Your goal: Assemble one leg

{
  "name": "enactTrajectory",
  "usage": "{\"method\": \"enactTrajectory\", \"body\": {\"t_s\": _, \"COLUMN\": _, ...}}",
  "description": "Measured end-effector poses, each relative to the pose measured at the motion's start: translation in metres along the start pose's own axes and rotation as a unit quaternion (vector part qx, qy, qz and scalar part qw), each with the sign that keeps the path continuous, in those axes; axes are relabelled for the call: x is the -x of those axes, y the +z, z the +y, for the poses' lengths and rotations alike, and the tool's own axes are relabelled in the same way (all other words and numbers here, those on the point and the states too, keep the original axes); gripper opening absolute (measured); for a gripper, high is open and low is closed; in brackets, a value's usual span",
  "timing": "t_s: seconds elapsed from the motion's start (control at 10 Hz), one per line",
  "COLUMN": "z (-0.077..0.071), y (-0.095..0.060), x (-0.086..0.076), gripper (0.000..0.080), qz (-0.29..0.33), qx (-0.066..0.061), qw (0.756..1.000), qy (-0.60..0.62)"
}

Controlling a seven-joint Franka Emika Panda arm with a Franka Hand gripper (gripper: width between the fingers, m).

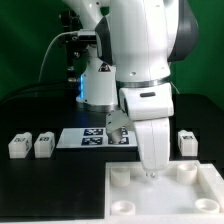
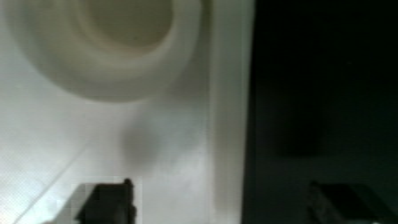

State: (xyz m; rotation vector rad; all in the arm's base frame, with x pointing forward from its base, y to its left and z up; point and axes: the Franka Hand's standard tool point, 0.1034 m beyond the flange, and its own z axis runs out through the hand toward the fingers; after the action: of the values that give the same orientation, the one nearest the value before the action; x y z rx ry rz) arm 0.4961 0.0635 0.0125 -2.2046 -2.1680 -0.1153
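A: Two legs (image 1: 18,146) lie at the exterior view's left; then the marker board (image 1: 90,137), the gripper (image 1: 150,173) above the panel (image 1: 172,197), and a third leg (image 1: 186,141) rightmost.

B: Jaws spread, empty. I'd square up over one leg, then pinch its flat sides.

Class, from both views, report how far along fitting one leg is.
Done: nothing; no visible socket of the wide flat white square panel holds a post. In hand: the gripper hangs open and empty over the panel, near a round socket. Left: three small white tagged leg blocks lie loose on the table; one must be fetched and seated.
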Motion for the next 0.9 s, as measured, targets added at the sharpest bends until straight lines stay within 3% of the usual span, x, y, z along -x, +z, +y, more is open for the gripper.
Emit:
{"method": "enactTrajectory", "body": {"t_s": 0.1, "z": 0.0000, "y": 0.0000, "x": 0.0002, "gripper": 0.0591, "qz": 0.000, "qx": 0.000, "qw": 1.000, "qy": 0.000}}
{"method": "enactTrajectory", "body": {"t_s": 0.2, "z": 0.0000, "y": 0.0000, "x": 0.0004, "gripper": 0.0631, "qz": 0.000, "qx": 0.000, "qw": 1.000, "qy": 0.000}}
{"method": "enactTrajectory", "body": {"t_s": 0.9, "z": 0.0001, "y": 0.0000, "x": 0.0016, "gripper": 0.0649, "qz": -0.001, "qx": 0.000, "qw": 1.000, "qy": 0.001}}
